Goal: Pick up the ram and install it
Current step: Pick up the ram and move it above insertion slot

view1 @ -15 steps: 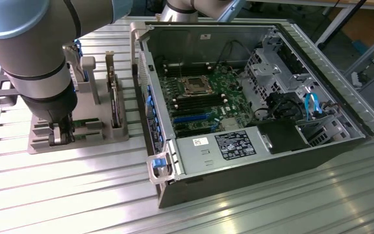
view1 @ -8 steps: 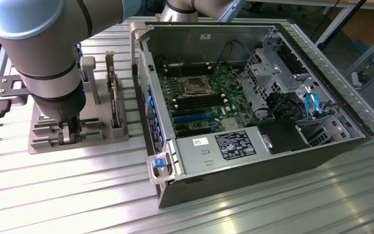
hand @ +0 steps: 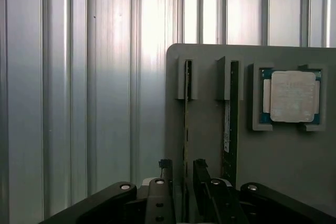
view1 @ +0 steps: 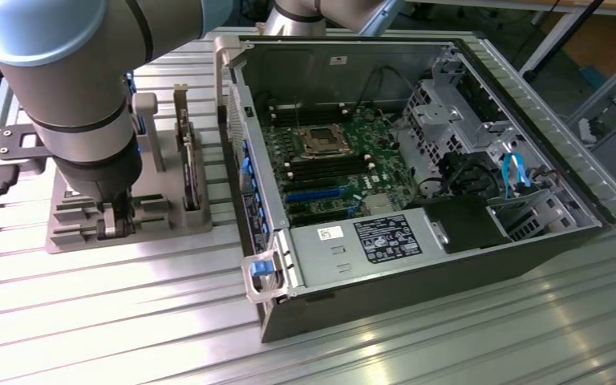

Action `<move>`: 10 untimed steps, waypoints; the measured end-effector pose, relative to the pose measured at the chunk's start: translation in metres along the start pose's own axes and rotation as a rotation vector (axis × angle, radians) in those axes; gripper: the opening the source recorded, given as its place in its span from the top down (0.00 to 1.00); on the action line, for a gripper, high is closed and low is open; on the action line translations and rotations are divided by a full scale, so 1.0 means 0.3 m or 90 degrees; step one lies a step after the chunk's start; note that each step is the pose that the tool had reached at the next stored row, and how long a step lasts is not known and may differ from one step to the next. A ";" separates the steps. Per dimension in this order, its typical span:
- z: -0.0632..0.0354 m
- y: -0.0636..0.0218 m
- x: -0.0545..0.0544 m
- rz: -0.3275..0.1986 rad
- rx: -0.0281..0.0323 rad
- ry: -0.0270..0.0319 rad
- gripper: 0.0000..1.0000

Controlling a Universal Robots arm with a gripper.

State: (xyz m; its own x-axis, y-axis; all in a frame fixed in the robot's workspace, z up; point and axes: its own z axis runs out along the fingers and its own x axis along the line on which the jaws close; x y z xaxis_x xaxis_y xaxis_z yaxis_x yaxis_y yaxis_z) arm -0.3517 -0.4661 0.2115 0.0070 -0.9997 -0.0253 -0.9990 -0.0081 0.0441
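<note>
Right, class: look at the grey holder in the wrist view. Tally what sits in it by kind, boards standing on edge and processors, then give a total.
Boards standing on edge in slots: 2 (the ram and a darker card)
Square silver processor in its recess: 1
Total: 3

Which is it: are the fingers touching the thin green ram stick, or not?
Cannot tell. In the wrist view the open fingers straddle the ram; one shows a gap, the other sits too close to judge.
</note>
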 end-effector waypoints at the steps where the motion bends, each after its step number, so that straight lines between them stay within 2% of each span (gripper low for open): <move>1: 0.001 0.000 0.000 0.000 0.0000 0.0001 0.70; 10: 0.011 0.000 0.001 0.000 -0.0002 0.0001 0.70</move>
State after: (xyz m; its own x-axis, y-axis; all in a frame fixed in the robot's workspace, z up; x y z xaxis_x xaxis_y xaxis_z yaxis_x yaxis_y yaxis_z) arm -0.3517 -0.4662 0.2082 0.0069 -0.9997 -0.0251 -0.9990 -0.0080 0.0444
